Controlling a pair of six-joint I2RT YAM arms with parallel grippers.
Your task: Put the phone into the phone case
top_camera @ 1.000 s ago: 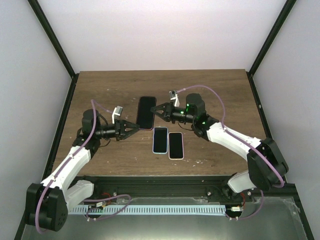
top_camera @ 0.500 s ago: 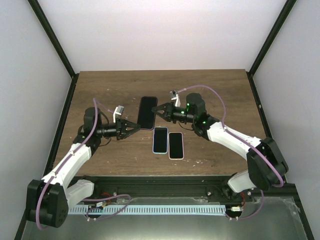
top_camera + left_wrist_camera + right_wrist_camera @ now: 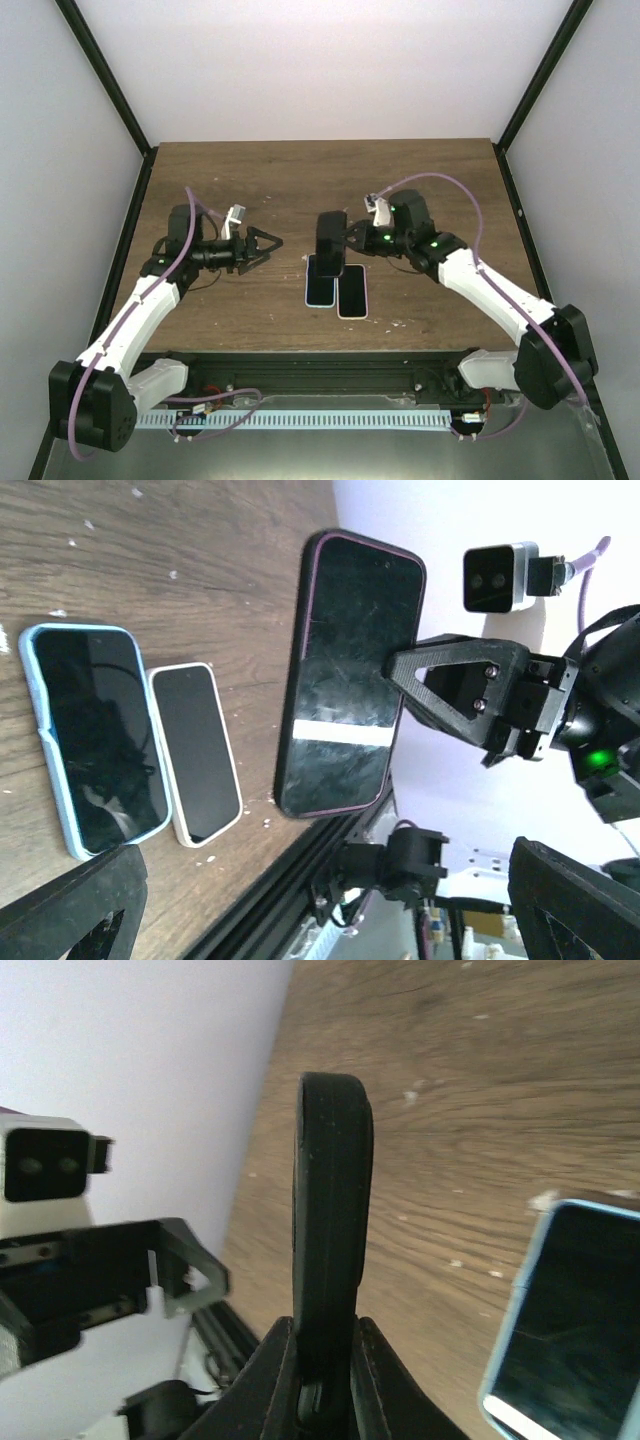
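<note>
Above table (image 3: 220, 170) centre: right fingers (image 3: 272, 1380) clamped on dark phone (image 3: 350, 670); left fingers (image 3: 80, 920) spread wide, empty

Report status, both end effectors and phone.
Left end effector open, empty. Right end effector shut on large black purple-rimmed phone, raised on edge. Blue-cased phone, white-cased phone lie beneath.
</note>
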